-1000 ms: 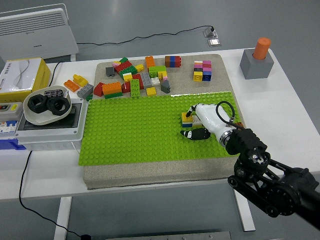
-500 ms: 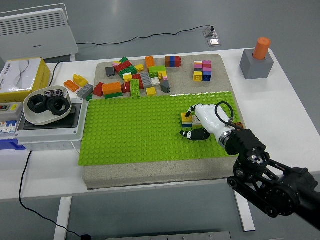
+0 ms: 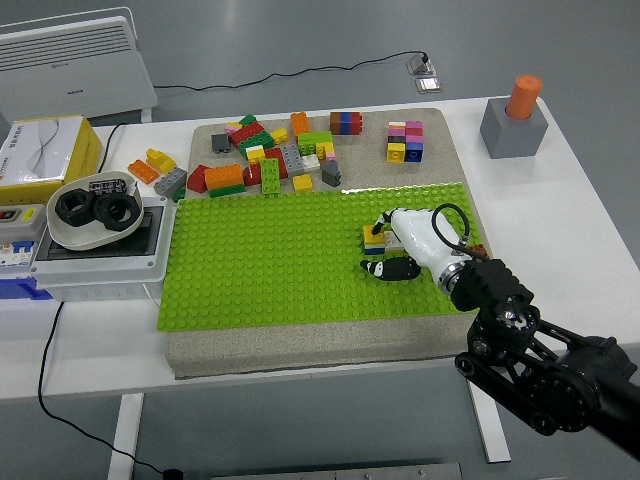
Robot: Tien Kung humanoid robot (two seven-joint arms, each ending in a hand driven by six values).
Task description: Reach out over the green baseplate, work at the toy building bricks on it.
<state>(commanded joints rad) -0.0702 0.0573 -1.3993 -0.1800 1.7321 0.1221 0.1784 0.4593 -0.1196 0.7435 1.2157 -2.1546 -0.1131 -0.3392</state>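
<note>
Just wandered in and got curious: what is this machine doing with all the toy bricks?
The robot's right hand reaches over the green baseplate, its fingers parted at a small yellow-topped brick stack near the plate's right side. The rest of the loose bricks lie in a heap behind the plate. The left arm is out of sight.

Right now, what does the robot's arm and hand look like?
Only the right arm shows: black, with bulky rounded joints. Its right hand has a glossy white shell and black fingertips, and a thin black cable loops over the wrist.
</note>
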